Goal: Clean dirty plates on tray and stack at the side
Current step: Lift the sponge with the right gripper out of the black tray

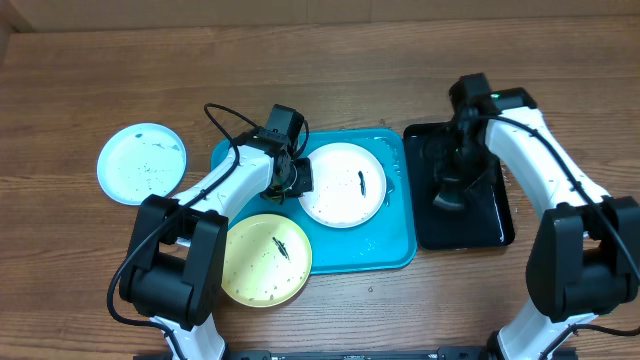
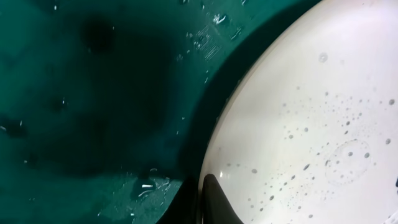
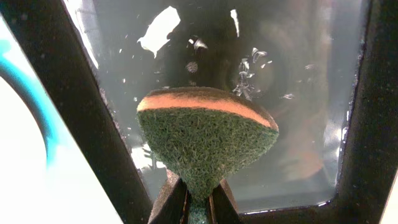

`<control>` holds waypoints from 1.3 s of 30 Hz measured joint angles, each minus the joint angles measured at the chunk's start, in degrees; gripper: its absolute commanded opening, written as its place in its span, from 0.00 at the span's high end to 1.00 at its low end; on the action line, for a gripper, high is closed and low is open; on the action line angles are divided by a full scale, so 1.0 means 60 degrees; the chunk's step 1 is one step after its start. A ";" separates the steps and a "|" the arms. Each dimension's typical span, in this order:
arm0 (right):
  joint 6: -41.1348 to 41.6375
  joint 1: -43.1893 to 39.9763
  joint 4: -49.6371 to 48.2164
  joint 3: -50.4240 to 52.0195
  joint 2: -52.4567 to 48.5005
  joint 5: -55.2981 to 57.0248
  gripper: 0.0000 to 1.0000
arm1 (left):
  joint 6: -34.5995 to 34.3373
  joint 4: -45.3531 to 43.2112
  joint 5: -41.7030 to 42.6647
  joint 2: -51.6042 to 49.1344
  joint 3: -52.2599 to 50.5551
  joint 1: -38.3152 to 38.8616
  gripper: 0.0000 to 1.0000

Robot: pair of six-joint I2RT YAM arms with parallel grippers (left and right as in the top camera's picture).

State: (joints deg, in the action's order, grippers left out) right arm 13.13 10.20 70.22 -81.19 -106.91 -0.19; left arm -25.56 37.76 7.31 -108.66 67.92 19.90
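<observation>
The white plate (image 1: 343,185) lies on the teal tray (image 1: 400,250), wet and with a dark smear. My left gripper (image 1: 297,178) is at its left rim. In the left wrist view the jaws (image 2: 202,202) are shut on the rim of the white plate (image 2: 311,124), one finger on top, above the tray (image 2: 93,93). The yellow-green plate (image 1: 265,258) overlaps the tray's lower left corner. The pale blue-green plate (image 1: 141,163) lies on the table at the far left. My right gripper (image 1: 447,195) is shut on a green and orange sponge (image 3: 205,137).
The sponge hangs over a glossy black tray (image 1: 495,220) to the right of the teal tray; it holds water in the right wrist view (image 3: 298,93). Bare wooden table lies at the back and front.
</observation>
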 measured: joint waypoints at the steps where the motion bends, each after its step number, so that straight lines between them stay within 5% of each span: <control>1: -0.0004 0.0138 0.0000 0.0000 0.0000 0.0113 0.96 | 0.0000 0.0058 0.0000 0.0000 0.0007 0.0000 0.96; 11: 0.0178 0.1504 -0.0066 0.0000 0.0000 0.1177 0.96 | 0.0000 0.0331 0.0000 0.0000 0.0080 0.0000 0.96; 39: 0.0270 0.1494 -0.0430 0.0222 -0.0004 0.1592 0.96 | 0.0004 0.0208 -0.0007 -0.0004 0.0098 -0.0007 0.94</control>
State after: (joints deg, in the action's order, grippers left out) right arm 14.74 19.16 67.64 -79.85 -106.94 9.37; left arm -25.54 39.00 7.27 -108.68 68.51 19.86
